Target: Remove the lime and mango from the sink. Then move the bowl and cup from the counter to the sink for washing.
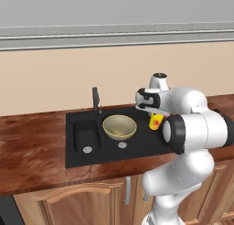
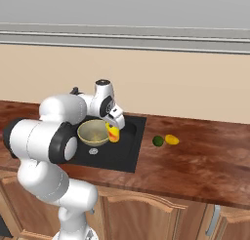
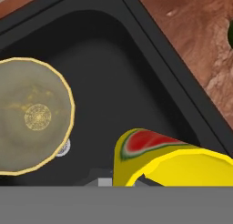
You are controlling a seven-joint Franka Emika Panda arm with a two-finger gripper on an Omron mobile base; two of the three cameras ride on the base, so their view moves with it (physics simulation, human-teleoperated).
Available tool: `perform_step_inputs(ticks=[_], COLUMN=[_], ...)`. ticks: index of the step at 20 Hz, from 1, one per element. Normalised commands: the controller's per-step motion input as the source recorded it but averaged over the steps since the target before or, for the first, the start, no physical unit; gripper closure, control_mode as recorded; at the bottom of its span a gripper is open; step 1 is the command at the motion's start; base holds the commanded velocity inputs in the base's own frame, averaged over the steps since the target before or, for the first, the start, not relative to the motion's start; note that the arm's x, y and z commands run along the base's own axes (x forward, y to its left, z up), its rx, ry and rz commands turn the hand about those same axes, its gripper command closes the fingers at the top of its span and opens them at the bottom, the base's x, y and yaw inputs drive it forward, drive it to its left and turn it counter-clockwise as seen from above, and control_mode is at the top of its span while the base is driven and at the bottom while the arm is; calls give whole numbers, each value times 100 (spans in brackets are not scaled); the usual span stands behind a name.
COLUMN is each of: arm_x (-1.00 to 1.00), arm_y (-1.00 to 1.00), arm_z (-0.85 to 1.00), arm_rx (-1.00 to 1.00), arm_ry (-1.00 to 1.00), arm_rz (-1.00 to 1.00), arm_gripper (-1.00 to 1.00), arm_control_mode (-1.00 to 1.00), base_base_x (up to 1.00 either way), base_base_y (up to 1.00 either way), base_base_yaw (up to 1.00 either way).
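Note:
My gripper [image 1: 154,115] is shut on the yellow cup [image 1: 156,122], which hangs tilted over the right side of the black sink's [image 1: 114,155] large basin. In the hand view the cup [image 3: 159,159] shows its red mark close up and the fingertips show on either side of its wall. The olive-tan bowl [image 1: 119,127] sits upright in the large basin, left of the cup, just behind the drain. The lime [image 2: 157,141] and the mango [image 2: 171,139] lie side by side on the reddish-brown counter [image 2: 205,161], right of the sink [image 2: 122,158].
A dark faucet [image 1: 96,99] stands behind the divider between the basins. The small left basin [image 1: 86,136] holds nothing but its drain. My white arm rises close in front of the sink's right end. Cabinet doors run below the counter.

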Motion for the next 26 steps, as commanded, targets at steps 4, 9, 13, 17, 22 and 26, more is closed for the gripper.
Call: perform_step_inputs(ticks=[4,9,13,17,22,26], arm_x=[4,2,2,3,2,4], arm_y=[0,0,0,1,1,2], arm_z=[-14,-16,-17,-18,-19,-19], arm_rx=[0,1,2,2,2,0], arm_ry=[0,0,0,0,0,0], arm_rz=[-3,-4,-3,-2,-2,-2], arm_gripper=[100,100,100,100,100,100], arm_control_mode=[-100,-100,-100,-100,-100,-100], base_base_x=[0,0,0,0,0,0], base_base_y=[0,0,0,0,0,0], base_base_yaw=[0,0,0,0,0,0])
